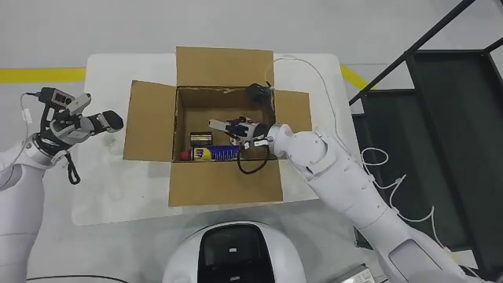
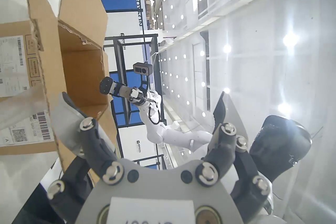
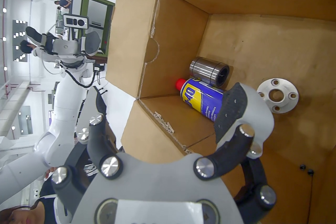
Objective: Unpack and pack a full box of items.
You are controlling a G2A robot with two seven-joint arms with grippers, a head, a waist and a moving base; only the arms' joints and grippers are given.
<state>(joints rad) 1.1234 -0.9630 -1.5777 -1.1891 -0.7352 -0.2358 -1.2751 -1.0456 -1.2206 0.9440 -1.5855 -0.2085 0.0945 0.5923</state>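
An open cardboard box stands in the middle of the white table. On its floor lie a blue and yellow spray can with a red cap, a steel cylinder touching it, and a white round flange. My right gripper hangs open inside the box above these parts, holding nothing. From above, the can and cylinder lie beside the right gripper. My left gripper is open and empty, over the table's left edge, facing the box's outer wall.
A black device with a white cable sits at the box's far right corner. Two small black bits lie on the box floor. A dark metal stair frame stands right of the table.
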